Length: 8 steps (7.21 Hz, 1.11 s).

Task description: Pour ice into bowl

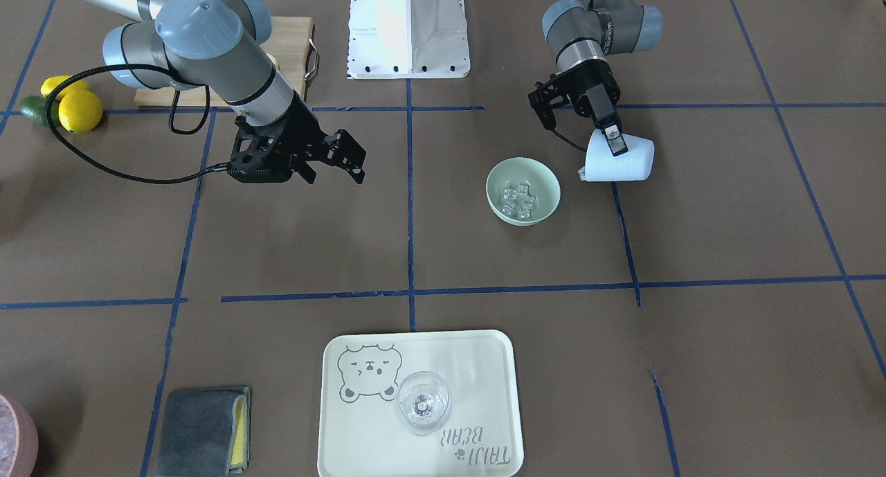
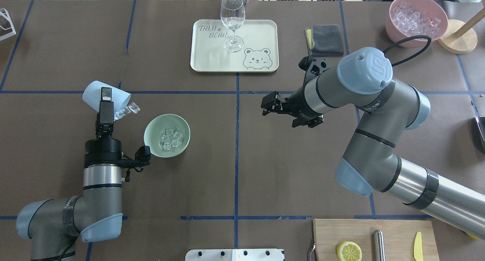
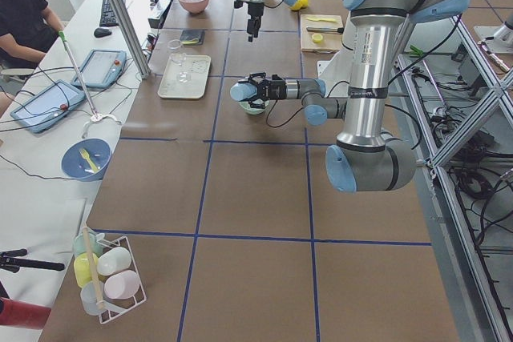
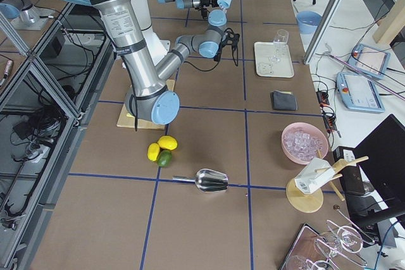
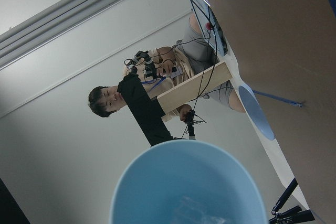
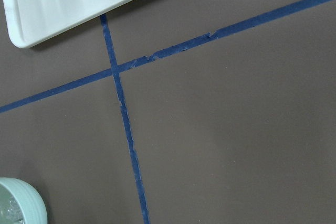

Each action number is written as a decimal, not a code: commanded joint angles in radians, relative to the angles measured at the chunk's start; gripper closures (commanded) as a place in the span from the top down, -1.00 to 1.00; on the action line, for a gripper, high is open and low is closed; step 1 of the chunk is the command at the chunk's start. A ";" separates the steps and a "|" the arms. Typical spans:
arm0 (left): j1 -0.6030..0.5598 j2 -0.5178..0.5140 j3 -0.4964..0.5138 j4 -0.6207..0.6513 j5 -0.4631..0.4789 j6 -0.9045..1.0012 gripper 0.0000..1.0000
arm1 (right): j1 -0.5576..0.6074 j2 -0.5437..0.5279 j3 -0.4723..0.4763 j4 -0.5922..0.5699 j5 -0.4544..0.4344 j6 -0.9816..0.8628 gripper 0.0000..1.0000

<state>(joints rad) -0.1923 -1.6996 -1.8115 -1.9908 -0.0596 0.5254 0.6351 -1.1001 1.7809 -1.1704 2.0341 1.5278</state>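
Note:
The pale mint-green bowl [image 2: 167,135] stands on the table and holds several clear ice cubes [image 2: 170,138]; it also shows in the front view [image 1: 522,190]. My left gripper [image 2: 106,98] is shut on a light blue cup [image 2: 99,96], tipped on its side just left of the bowl. A few ice cubes [image 2: 129,109] sit at the cup's mouth, short of the bowl's rim. In the left wrist view the cup [image 5: 189,182] shows ice [image 5: 197,211] inside. My right gripper [image 2: 271,103] is open and empty, right of the bowl.
A cream tray [image 2: 212,60] with a wine glass [image 2: 232,22] lies at the far middle. A grey cloth [image 2: 326,35] and a pink container of ice [image 2: 415,18] are far right. A cutting board [image 2: 373,238] with a lemon half is near right.

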 commanded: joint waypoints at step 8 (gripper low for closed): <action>-0.001 0.000 -0.043 -0.043 -0.069 0.008 -1.00 | -0.002 0.000 0.000 0.000 0.000 0.002 1.00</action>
<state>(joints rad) -0.1931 -1.6997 -1.8382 -2.0316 -0.0808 0.5320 0.6336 -1.0999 1.7809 -1.1704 2.0341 1.5292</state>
